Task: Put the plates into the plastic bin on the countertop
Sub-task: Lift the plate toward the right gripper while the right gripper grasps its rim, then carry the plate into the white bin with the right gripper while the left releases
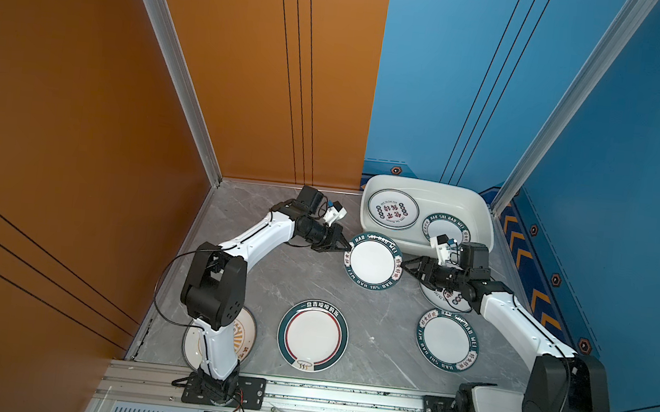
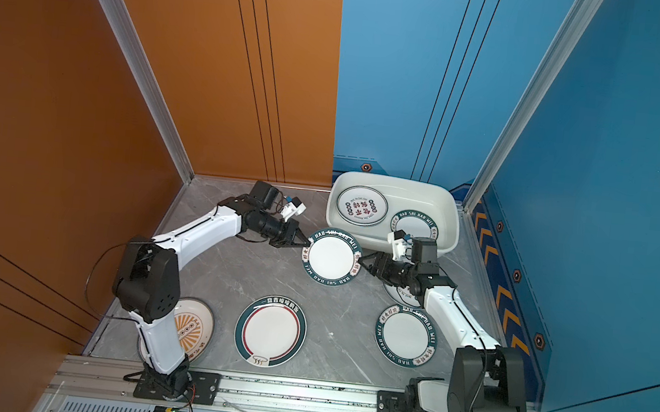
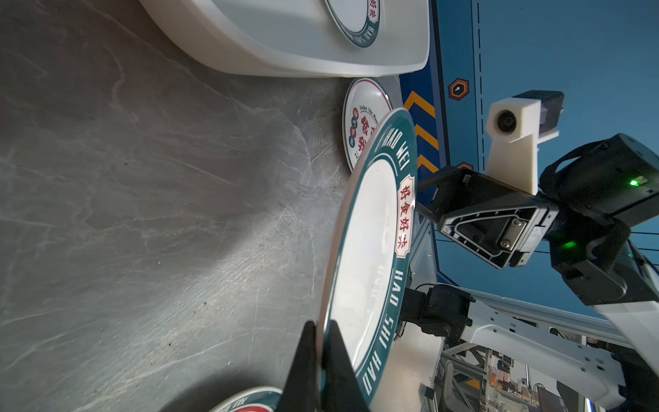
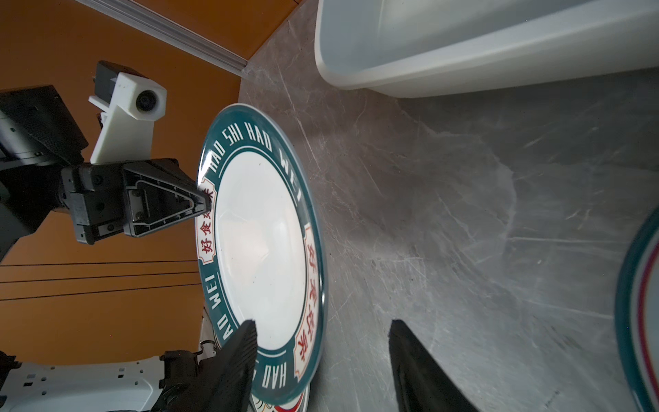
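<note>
plates [image 1: 312, 336] — glossy glazed | plastic bin [image 1: 458, 206] — smooth, glossy | countertop [image 1: 271, 276] matt, scratched marble-look

Stretched left arm [image 1: 258, 235]: left gripper [image 1: 347, 251] pinched tight on plate [image 1: 374, 260] rim. Bent right arm [image 1: 516, 323]: right gripper [image 1: 405, 266] at rim across from it, jaws wide apart around plate edge.

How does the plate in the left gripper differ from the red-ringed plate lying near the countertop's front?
The gripped plate is raised, its rim pinched by the left gripper; the red-ringed plate lies flat on the countertop, untouched. The gripped plate's rim reads HAO SHI HAO WEI; the red-ringed plate's shows white Chinese characters. Both are round with dark-green rims.
</note>
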